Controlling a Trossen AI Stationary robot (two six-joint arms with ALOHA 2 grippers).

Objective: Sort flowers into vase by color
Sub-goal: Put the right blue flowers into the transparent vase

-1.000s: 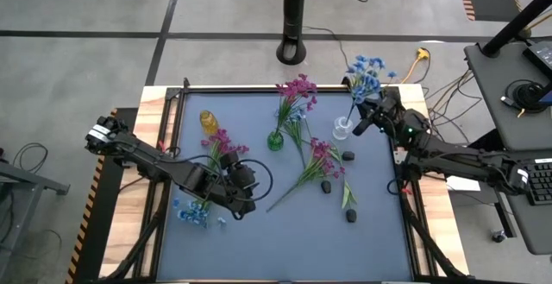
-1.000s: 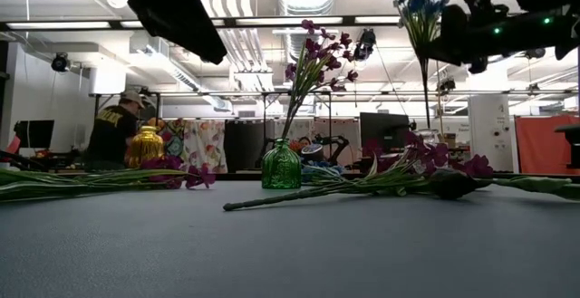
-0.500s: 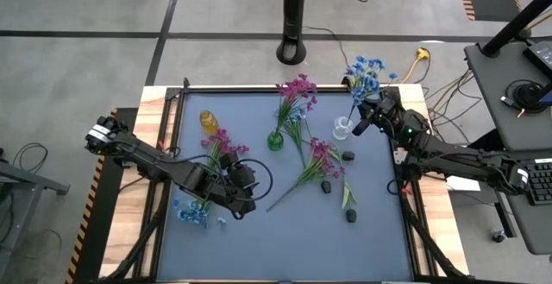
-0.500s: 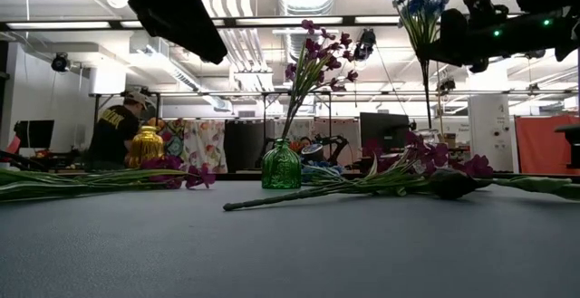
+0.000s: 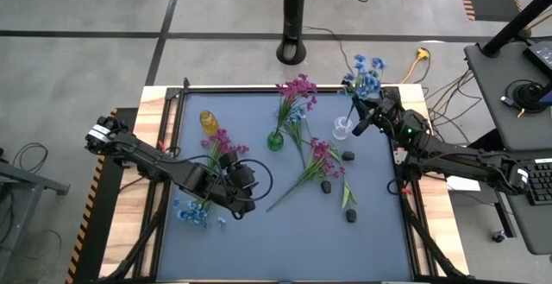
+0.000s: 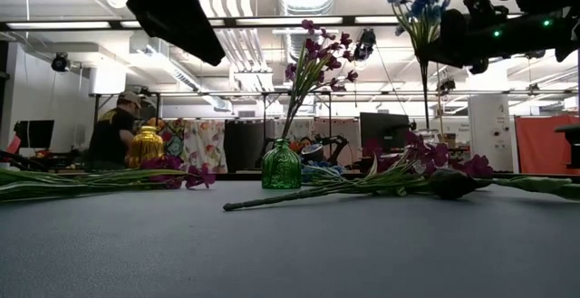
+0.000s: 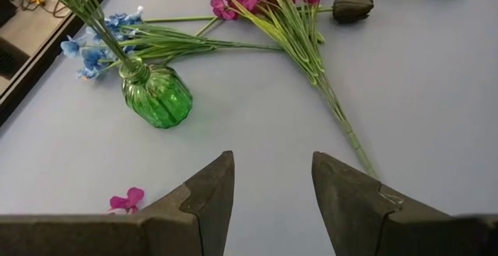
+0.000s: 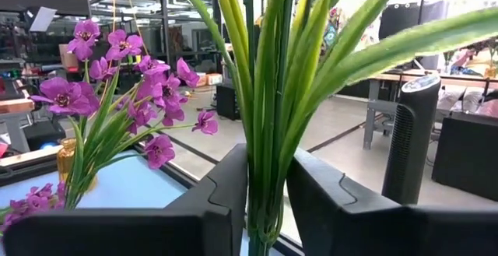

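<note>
I'm looking at the right gripper [image 5: 356,122] hanging up over the small clear vase [image 5: 342,129] at the far right of the counter [image 5: 285,232], fingers pinching the light blue sprig [image 5: 364,75] by its stems, which are hanging straight down into the vase. The left gripper [image 5: 243,180] is idling well above the counter near the counter's left side, fingers spread and empty. Magenta flowers [image 5: 297,90] are standing in the green vase [image 5: 275,141], and more are lying loose mid-counter.

Blue sprig [image 5: 365,70] stands upright in the clear vase [image 5: 342,129]. Pink sprig [image 5: 297,90] fills the green vase [image 5: 275,140]; other pink sprigs [image 5: 321,159] and dark buds [image 5: 348,155] lie flat.
</note>
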